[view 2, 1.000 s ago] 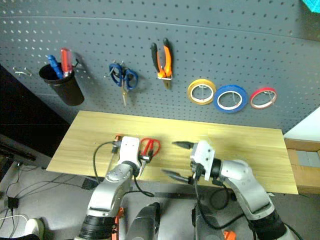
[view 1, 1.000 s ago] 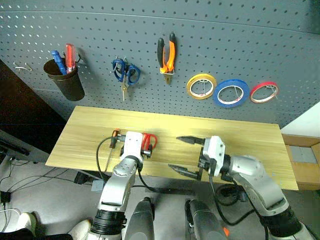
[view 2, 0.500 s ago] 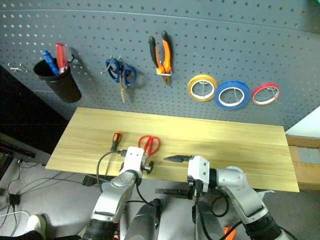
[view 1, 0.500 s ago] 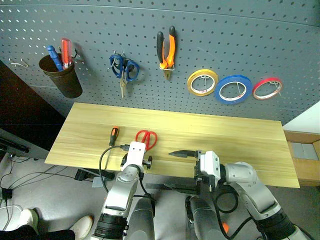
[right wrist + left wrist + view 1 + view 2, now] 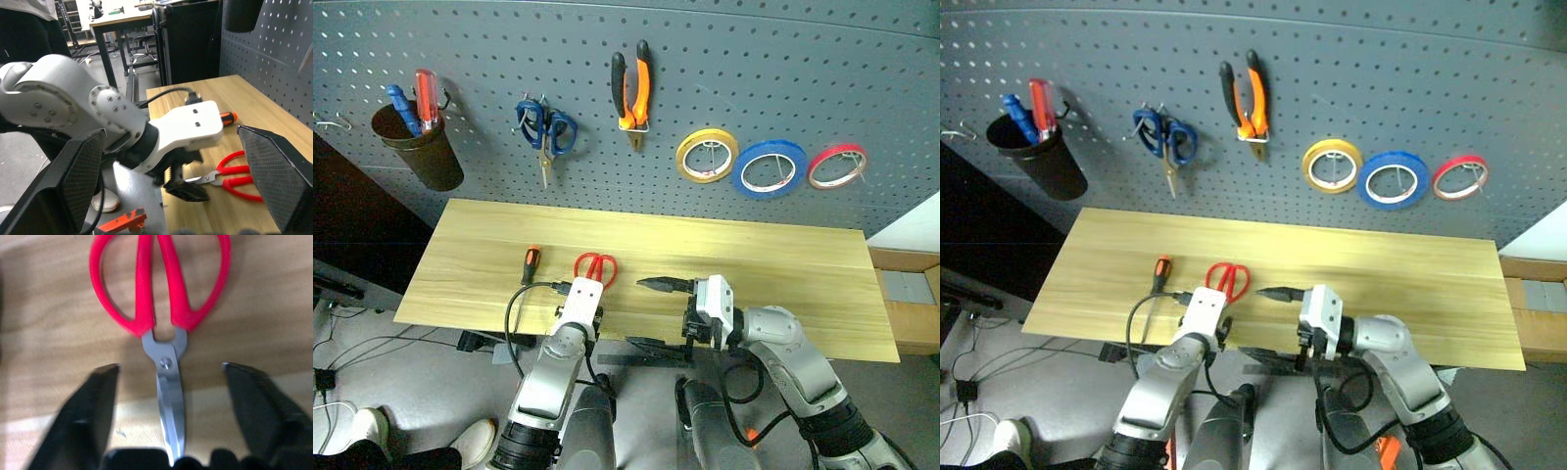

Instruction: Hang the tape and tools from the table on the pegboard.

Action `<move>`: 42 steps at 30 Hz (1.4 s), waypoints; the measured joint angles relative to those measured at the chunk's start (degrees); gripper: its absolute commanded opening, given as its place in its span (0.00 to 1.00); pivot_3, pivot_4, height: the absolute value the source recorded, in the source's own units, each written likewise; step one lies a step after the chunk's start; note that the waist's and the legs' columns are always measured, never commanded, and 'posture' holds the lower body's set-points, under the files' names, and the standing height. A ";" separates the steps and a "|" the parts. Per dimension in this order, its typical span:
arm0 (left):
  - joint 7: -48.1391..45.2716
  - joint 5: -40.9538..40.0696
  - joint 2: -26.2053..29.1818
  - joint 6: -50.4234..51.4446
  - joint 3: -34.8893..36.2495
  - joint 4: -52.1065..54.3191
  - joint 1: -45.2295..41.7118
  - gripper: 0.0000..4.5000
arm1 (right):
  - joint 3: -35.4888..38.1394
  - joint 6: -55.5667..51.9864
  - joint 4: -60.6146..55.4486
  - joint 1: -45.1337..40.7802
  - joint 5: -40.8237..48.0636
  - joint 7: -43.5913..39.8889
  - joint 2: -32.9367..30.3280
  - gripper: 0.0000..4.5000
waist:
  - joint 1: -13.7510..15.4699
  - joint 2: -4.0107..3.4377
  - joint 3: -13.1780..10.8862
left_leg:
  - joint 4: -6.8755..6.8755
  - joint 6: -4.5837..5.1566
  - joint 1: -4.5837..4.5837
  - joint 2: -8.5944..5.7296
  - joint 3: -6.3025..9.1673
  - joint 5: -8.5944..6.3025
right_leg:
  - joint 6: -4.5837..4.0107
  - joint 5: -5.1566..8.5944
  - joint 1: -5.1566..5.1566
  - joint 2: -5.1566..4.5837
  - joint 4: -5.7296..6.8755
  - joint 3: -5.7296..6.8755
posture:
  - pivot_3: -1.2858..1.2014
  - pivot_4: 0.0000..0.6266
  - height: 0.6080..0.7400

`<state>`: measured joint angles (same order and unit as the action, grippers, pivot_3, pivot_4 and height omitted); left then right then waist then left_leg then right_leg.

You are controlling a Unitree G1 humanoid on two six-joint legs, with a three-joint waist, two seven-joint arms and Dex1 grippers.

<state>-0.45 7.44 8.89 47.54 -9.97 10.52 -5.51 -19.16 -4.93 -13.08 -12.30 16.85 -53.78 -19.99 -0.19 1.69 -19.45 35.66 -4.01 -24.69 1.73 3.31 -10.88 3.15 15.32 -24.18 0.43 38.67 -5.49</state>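
On the table lie red-handled scissors and, just left of them, a small screwdriver. My left gripper sits low at the table's near edge, open, one finger on each side of the scissors' blade without touching it. To the right of it my right gripper hangs over the near edge, open wide and pointing left, holding nothing. On the pegboard hang the blue tape and the orange-and-black pliers.
Also on the pegboard are a black cup holding two screwdrivers, blue scissors, a yellow roll and a thin red roll. A person's shoes stand on the floor at the left. A wooden box adjoins the table's right end.
The camera has tilted down. My left hand has drawn back toward the table's near edge and sunk, uncovering the red scissors' handles. The right arm has shifted a little left and back toward the near edge.
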 measured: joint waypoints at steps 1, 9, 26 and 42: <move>-0.02 0.01 0.00 0.07 0.01 0.08 0.06 0.49 | -0.01 0.00 0.02 -0.02 0.00 0.03 0.01 1.00 | 0.00 0.00 0.00 | 0.00 0.00 0.00 0.00 0.00 0.00 | 0.00 0.00 0.00 0.00 0.00 0.00 | 0.57 0.62 1.00; 0.50 0.51 0.32 1.31 1.21 1.68 0.66 0.01 | -0.01 0.38 2.38 -1.10 -0.01 0.17 0.67 1.00 | 0.06 0.03 -0.55 | -0.19 -0.01 -0.01 0.00 -0.02 0.00 | 0.00 0.00 -0.04 -0.03 -0.12 0.00 | 0.58 0.60 1.00; 1.02 0.30 -0.25 -3.23 4.16 -4.58 -3.88 0.01 | 0.66 3.60 6.24 -3.93 -0.35 -0.36 0.61 1.00 | 0.19 0.03 -0.27 | -0.31 -0.11 0.02 -0.03 0.00 0.07 | 0.04 -0.03 -0.05 -0.04 -0.10 0.05 | 0.57 0.48 1.00; 0.29 -0.42 -0.27 -4.49 6.64 -5.66 -3.62 0.45 | 1.22 3.90 6.63 -4.53 -0.41 -0.34 0.30 1.00 | 0.30 0.03 -0.27 | -0.37 -0.11 0.00 -0.07 -0.01 0.07 | 0.05 -0.03 -0.04 -0.08 -0.16 0.06 | 0.58 0.53 1.00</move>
<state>-0.16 7.01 8.62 43.05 -3.33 4.86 -9.13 -17.94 -1.03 -6.46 -16.83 16.44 -54.13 -19.70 0.11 1.72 -19.72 35.29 -4.11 -24.69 1.67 3.29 -10.81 3.20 15.29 -24.22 0.34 38.51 -5.43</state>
